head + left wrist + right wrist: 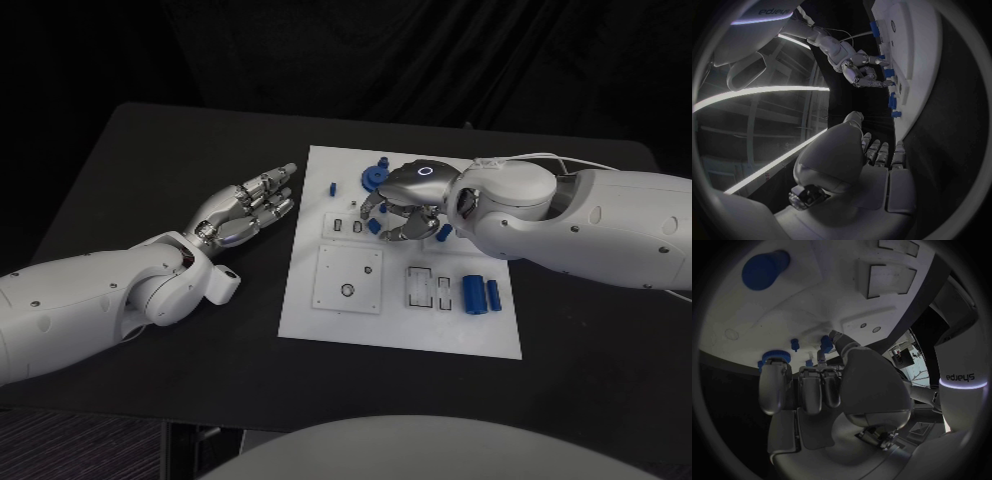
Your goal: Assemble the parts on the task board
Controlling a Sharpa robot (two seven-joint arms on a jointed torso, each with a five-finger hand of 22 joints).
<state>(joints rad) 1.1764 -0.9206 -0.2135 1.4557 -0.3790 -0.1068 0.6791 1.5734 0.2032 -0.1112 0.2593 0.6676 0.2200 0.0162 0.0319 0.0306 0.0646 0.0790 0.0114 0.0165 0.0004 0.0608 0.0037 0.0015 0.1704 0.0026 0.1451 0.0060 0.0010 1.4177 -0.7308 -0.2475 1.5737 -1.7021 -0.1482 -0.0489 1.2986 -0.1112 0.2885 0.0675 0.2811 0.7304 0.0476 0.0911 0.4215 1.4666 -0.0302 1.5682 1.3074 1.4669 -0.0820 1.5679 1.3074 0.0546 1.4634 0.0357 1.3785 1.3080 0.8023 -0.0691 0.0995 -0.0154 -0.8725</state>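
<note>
Head view: white task board (411,330) mid black table (130,150). Right hand (404,205) over the board's upper part, fingers curled down around a blue part (395,232); cannot tell if it is gripped. Blue gear (378,176) beside it, two blue cylinders (483,294) lower right. Left hand (248,212) just beside the board's left edge, fingers straight and together, holding nothing.

Left wrist view: left hand (879,152) flat beside the board (920,60); right hand (861,70) at blue parts (892,100). Partial lettering on the arm, unreadable.

Right wrist view: right hand (811,390), fingers down at small blue parts (795,345); large blue cylinder (764,267) well apart. "sharpa" on the arm.
</note>
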